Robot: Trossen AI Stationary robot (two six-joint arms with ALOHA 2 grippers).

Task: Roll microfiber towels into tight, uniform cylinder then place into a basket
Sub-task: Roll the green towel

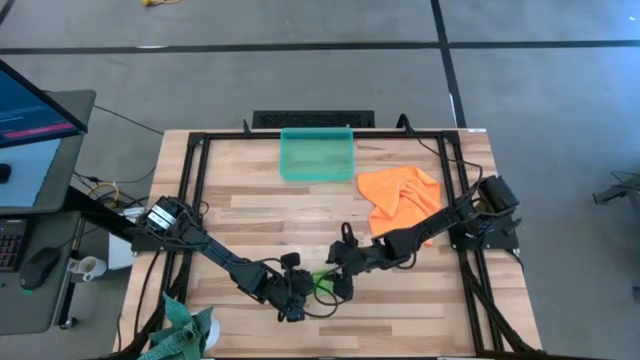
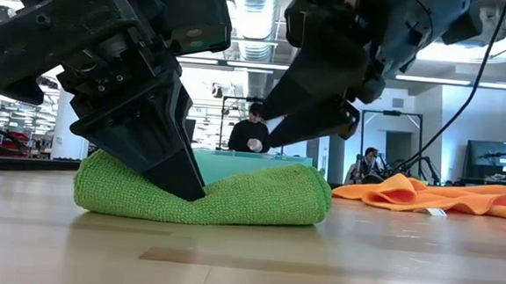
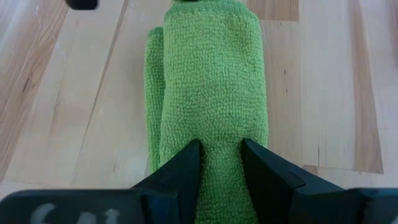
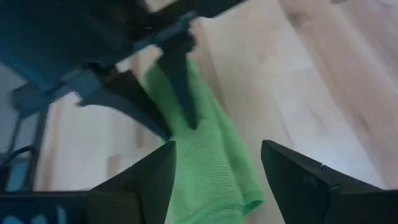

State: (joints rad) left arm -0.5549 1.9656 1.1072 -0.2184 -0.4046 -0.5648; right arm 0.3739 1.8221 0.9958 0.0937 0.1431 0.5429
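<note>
The lime green microfiber towel lies rolled up on the wooden table, near its front middle. My left gripper is shut on the roll, coming from the table's left. My right gripper hovers open just above the roll's right half, its fingers apart from the cloth. The orange microfiber towel lies crumpled at the far right. The teal basket stands at the far middle. My left gripper pinches the green roll's two long sides between its two fingers, which lie across the roll. They slant down from the table's near left. The roll rests on the table and is dented in where the fingertips meet it.
A darker teal cloth lies at the near left corner. Black frame rails run along the table's sides. People show in the room behind. Bare wood lies between the roll and the basket.
</note>
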